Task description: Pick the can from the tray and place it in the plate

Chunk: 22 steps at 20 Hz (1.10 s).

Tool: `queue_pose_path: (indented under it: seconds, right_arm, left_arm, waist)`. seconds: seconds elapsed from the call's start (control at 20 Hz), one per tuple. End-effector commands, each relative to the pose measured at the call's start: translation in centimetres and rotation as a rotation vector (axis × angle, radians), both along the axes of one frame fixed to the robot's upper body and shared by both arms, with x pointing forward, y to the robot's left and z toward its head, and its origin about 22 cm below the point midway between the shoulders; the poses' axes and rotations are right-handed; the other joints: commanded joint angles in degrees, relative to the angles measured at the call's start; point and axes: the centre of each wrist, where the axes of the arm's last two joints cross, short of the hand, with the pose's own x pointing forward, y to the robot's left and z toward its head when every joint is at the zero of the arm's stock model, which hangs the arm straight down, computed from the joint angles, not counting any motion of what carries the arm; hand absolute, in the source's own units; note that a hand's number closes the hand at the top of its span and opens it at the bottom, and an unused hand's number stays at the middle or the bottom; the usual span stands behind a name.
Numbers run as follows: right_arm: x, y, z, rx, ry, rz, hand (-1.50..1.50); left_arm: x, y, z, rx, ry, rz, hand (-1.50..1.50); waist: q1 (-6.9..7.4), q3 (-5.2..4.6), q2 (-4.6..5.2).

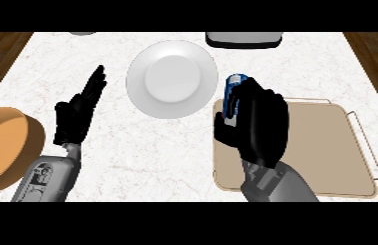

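A blue can (pixel 232 93) with a silver top is held in my right hand (pixel 256 123), whose fingers curl round it and hide most of its body. The hand and can hang over the left edge of the beige tray (pixel 325 149), just right of the white plate (pixel 172 80). The plate lies on the marble counter at the upper middle with nothing on it. My left hand (pixel 77 114) rests open at the left, fingers straight and pointing away from me, apart from the plate.
A round wooden object (pixel 18 141) sits at the left edge beside my left forearm. A white and dark appliance (pixel 244 39) stands at the counter's back, behind the plate. A grey item (pixel 83 33) peeks in at the top left.
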Motion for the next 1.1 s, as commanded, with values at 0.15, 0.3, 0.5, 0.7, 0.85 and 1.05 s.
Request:
queue_pose_path:
  seconds: [0.15,0.3,0.5,0.7,0.85,1.05]
  right_arm:
    - [5.8,3.9,0.2,0.110,0.025,0.045,1.50]
    - [8.9,4.3,0.6,0.123,0.062,0.075,1.50]
    - [11.3,5.4,-0.7,0.167,0.066,0.092,1.50]
    - [13.1,6.3,-2.0,0.055,0.152,0.040,1.50]
    - [14.2,6.1,-3.0,-0.032,0.223,0.013,1.50]
    - [14.7,5.0,-4.6,0.103,0.277,-0.063,1.50]
  left_arm:
    - [-0.1,-0.2,0.4,-0.001,-0.021,-0.005,0.00]
    - [1.5,-1.5,1.5,0.013,-0.021,-0.025,0.00]
    - [0.6,-0.9,-1.0,0.006,-0.012,-0.027,0.00]
    - [0.9,0.3,0.4,0.004,-0.013,-0.064,0.00]
    - [0.8,-0.8,0.5,-0.012,-0.014,-0.081,0.00]
    - [1.5,-2.4,1.3,0.003,-0.029,-0.107,0.00]
  waist:
    - [1.11,0.02,0.27]
    - [0.91,0.02,0.42]
    - [2.07,0.00,0.76]
    - [3.80,-0.04,0.99]
    - [4.69,-0.04,1.18]
    - [5.78,0.01,1.61]
